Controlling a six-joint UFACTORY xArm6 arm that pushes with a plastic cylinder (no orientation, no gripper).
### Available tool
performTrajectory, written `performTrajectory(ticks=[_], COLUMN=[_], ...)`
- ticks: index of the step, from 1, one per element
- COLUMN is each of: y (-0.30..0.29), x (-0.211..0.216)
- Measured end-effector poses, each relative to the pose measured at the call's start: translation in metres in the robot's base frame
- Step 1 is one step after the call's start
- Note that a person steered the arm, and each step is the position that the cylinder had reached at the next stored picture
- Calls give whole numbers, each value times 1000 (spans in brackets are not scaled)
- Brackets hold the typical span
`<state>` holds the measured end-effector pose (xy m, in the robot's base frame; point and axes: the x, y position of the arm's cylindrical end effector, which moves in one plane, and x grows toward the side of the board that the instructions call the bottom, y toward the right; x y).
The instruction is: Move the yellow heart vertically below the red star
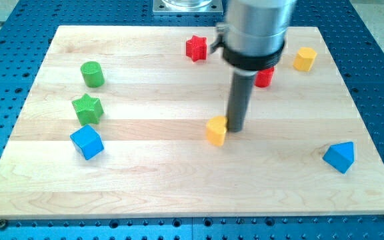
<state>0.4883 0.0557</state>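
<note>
1. Nearest the view's bottom: bare pale wooden board (179, 193), resting on a blue perforated table (5, 27).
2. At lower right, a blue triangular block (339, 157), well apart from everything else.
3. At lower left, a blue cube (87, 142), tilted, with a green star (87, 108) just above it and a green cylinder (93, 74) higher still.
4. Near centre, the yellow heart (216, 130): small, orange-yellow, lobes hard to make out at this size, lying flat on the board.
5. Touching or just beside the heart's upper right edge, my tip (236, 129); no pincer on this rod, so nothing to open or close, only a plain dark end pressed near the block.
6. Farther up, a red block (265, 77), shape hidden partly behind the arm's grey body.
7. Near the view's top, the red star (196, 48), up and slightly left of the heart, with open board between them.
8. At upper right, a second yellow block (305, 59), shape unclear.
</note>
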Motion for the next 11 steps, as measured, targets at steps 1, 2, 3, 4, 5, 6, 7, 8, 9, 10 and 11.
performTrajectory(ticks=[1, 2, 3, 4, 5, 6, 7, 8, 9, 10, 11], y=[-34, 22, 8, -47, -47, -47, -43, -36, -34, -34, -9], x=[28, 27, 54, 71, 58, 44, 44, 44, 44, 33, -23])
